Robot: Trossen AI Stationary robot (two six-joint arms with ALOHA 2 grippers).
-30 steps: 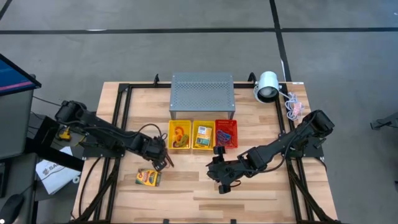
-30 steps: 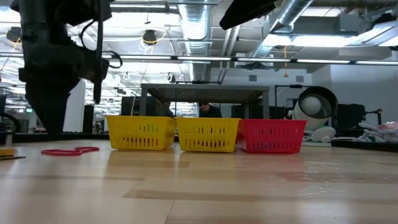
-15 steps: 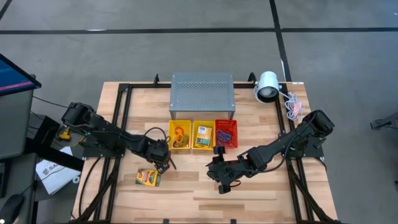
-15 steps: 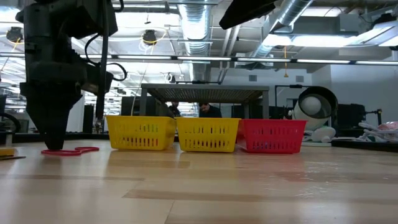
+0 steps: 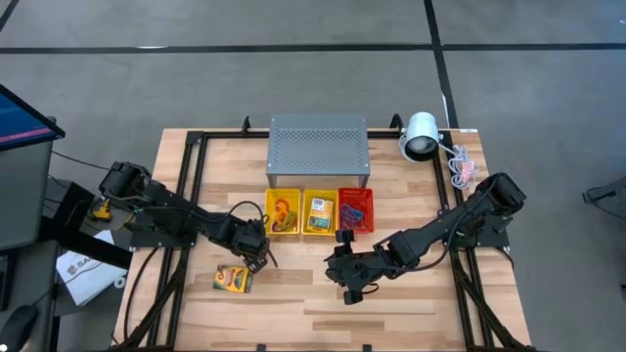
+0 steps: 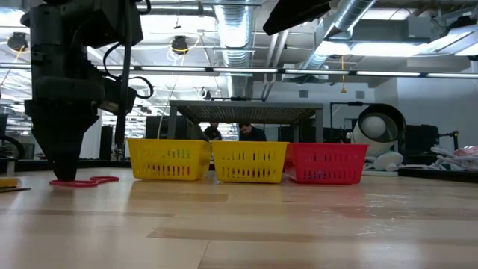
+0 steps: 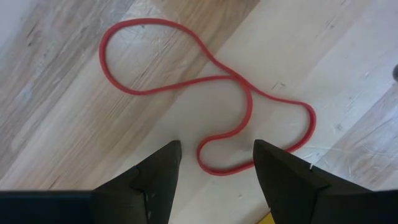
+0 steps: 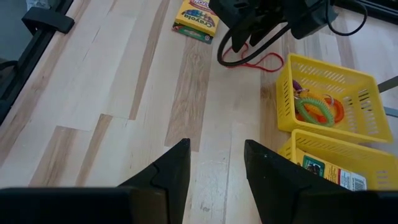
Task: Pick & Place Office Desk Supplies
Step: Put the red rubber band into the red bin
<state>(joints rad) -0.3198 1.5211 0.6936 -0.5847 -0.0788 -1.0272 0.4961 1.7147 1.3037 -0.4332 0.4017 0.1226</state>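
The left gripper [image 5: 262,256] is lowered to the table [image 5: 411,303] just in front of the left yellow basket [image 5: 282,213], its fingers [image 7: 158,171] spread apart over a red band [image 7: 211,93] that lies flat on the wood in a twisted loop. In the left wrist view 1 end of the band sits between the 2 fingertips, though whether they touch it cannot be told. In the low view the gripper's tip is seen down at the band [image 6: 84,181], beside that basket [image 6: 169,160]. A crayon box [image 5: 234,280] lies flat on the table just beside the left gripper, on the side away from the baskets, and is seen again in the right wrist view [image 8: 195,20]. 3 baskets stand in a row in front of the grey box [image 5: 318,149]: the left yellow basket holds green and orange coils [image 8: 320,111], the middle yellow basket [image 5: 320,212] holds a card box [image 8: 328,172], and the red basket [image 5: 356,210] holds small mixed items that are too small to tell apart. The right gripper [image 5: 348,289] is held over bare table in front of the red basket, well apart from the band, with its fingers [image 8: 168,168] parted and nothing between them. A white lamp [image 5: 421,136] lies at the table's far right corner.
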